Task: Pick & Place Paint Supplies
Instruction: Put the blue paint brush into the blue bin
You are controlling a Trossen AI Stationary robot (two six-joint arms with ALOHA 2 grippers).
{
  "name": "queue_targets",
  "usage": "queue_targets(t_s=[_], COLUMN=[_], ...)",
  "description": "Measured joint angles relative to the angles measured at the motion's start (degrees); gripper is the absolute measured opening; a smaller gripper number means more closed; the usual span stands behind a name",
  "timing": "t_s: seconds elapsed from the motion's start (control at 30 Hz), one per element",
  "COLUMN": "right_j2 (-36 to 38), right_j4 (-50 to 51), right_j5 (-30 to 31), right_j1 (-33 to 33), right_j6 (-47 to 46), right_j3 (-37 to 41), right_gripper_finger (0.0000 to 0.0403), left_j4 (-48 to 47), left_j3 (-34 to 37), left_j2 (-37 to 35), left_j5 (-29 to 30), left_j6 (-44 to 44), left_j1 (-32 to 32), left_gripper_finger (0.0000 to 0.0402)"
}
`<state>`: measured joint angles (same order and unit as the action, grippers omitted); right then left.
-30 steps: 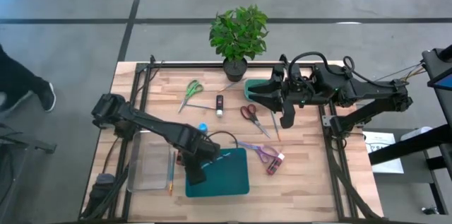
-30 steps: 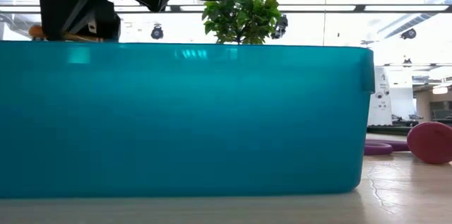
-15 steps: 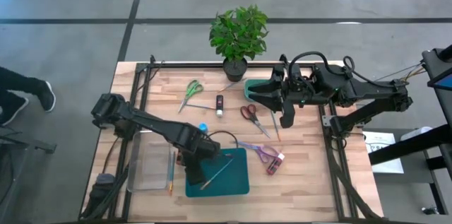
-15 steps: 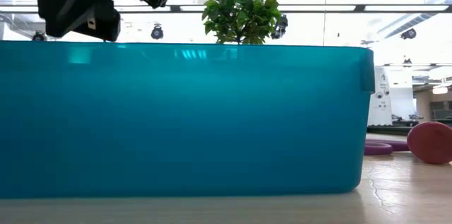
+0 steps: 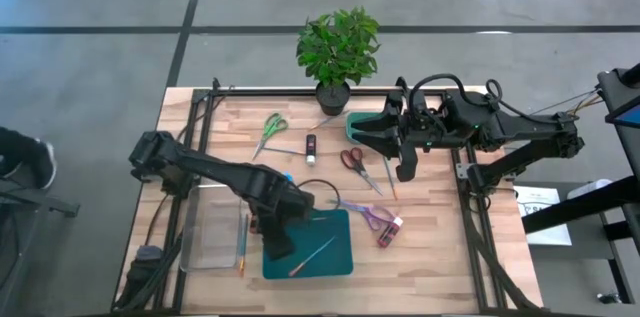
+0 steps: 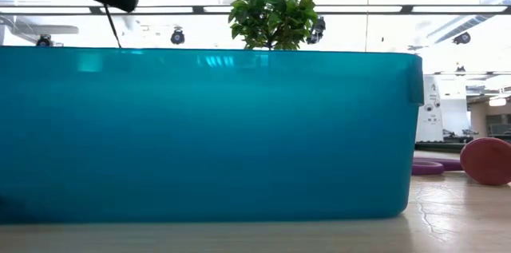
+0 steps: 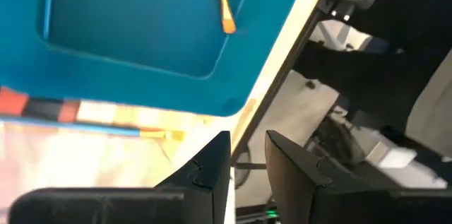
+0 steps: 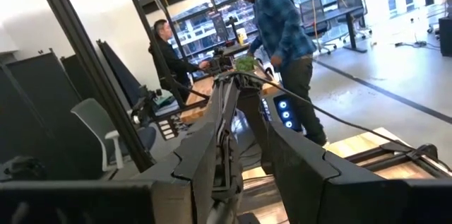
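A thin brush (image 5: pixel 312 255) with an orange tip (image 7: pixel 226 12) lies slantwise on the floor of the teal bin (image 5: pixel 335 227). My left gripper (image 5: pixel 278 247) hangs open above the bin's left edge, with nothing between its fingers (image 7: pixel 247 152). A second brush (image 5: pixel 241 244) lies on the table left of the bin. A blue bottle (image 5: pixel 287 179), a black bottle (image 5: pixel 311 149) and a pinkish bottle (image 5: pixel 392 227) lie on the wood. A third brush (image 5: pixel 388 177) lies right of the red scissors. My right gripper (image 5: pixel 365 137) waits high at the far right, level and open (image 8: pixel 244 121).
A potted plant (image 5: pixel 336 57) stands at the far edge. Green scissors (image 5: pixel 270 127), red scissors (image 5: pixel 352 160) and purple scissors (image 5: pixel 372 217) lie on the table. A clear tray (image 5: pixel 212 237) sits left of the bin. A teal piece (image 5: pixel 362 119) lies under the right arm.
My left gripper has let go of the brush, which has dropped into the teal bin and now lies slantwise on its floor. The gripper has then risen above the bin's left edge.
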<state>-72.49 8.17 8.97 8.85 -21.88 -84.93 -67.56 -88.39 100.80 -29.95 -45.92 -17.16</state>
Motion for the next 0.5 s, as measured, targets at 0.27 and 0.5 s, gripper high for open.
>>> queue_targets(t_s=[0.27,0.5], right_j2=[0.74,3.19], right_j4=[-0.23,-0.03], right_j5=[-0.01,-0.04], right_j1=[-0.01,0.01], right_j6=[-0.61,-0.32], right_j3=[-0.35,-0.53], right_gripper_finger=[0.0128,0.0128], left_j4=[-0.20,9.97], left_j3=[0.23,0.23], left_j2=[-3.78,-8.02], left_j5=[-0.63,5.93], left_j6=[-16.60,-46.62], left_j1=[-5.53,-16.66], left_gripper_finger=[0.0099,0.0099])
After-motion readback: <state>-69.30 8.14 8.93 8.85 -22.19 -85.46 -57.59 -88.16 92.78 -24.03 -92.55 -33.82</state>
